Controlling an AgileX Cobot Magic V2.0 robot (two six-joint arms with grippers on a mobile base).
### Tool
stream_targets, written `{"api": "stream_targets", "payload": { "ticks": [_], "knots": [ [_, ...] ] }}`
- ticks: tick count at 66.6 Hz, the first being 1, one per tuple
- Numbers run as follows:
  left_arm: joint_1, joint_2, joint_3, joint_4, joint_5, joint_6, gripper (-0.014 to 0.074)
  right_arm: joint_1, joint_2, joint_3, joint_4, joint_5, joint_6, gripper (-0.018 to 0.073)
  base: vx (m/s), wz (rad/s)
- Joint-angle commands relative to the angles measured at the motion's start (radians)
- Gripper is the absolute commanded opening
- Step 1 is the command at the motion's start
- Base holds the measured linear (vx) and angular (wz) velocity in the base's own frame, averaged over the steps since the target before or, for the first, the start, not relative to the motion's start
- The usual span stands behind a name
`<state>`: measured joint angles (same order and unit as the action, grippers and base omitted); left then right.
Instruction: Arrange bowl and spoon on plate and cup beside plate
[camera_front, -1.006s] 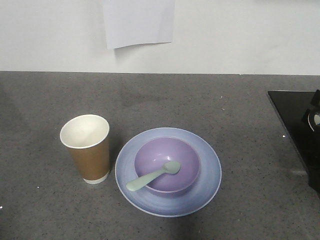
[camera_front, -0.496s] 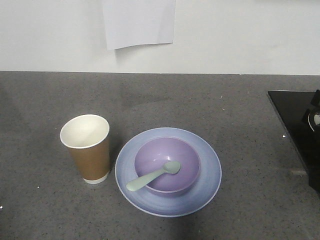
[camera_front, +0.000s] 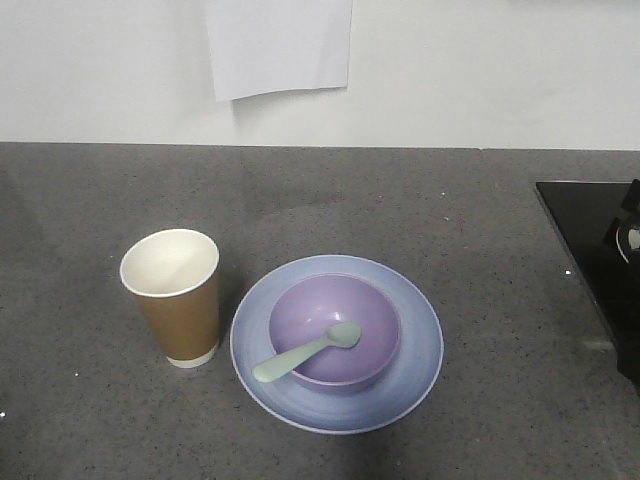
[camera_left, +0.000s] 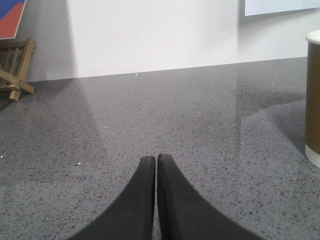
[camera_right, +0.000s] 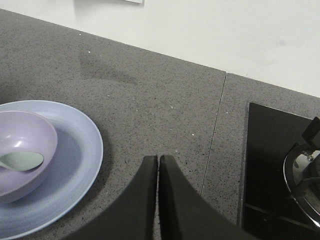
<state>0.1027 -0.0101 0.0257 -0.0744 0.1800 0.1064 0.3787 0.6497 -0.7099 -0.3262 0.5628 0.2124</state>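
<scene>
The lavender bowl (camera_front: 334, 328) sits in the middle of the pale blue plate (camera_front: 410, 375) on the grey counter. The mint-green spoon (camera_front: 305, 353) lies in the bowl, its handle over the front-left rim. The brown paper cup (camera_front: 176, 297) stands upright just left of the plate. In the right wrist view the plate (camera_right: 75, 170), bowl (camera_right: 22, 150) and spoon head (camera_right: 21, 161) lie left of my right gripper (camera_right: 158, 159), which is shut and empty. My left gripper (camera_left: 155, 159) is shut and empty, with the cup (camera_left: 313, 95) to its right. Neither gripper shows in the front view.
A black stove top (camera_front: 600, 260) with a burner (camera_right: 305, 175) occupies the counter's right side. A white wall with a paper sheet (camera_front: 278, 45) runs along the back. A wooden stand (camera_left: 15, 67) sits at the far left in the left wrist view.
</scene>
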Motion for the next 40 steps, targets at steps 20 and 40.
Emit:
{"api": "stream_targets", "payload": {
  "ticks": [20, 40],
  "knots": [
    [0.002, -0.015, -0.008, -0.009, -0.078, -0.004, -0.0008, -0.008, 0.006, -0.024, -0.021, -0.067, 0.002, -0.0003, 0.0, 0.0],
    [0.002, -0.015, -0.008, -0.009, -0.078, -0.004, -0.0008, -0.008, 0.006, -0.024, -0.047, -0.062, 0.002, -0.0003, 0.0, 0.0]
  ]
}}
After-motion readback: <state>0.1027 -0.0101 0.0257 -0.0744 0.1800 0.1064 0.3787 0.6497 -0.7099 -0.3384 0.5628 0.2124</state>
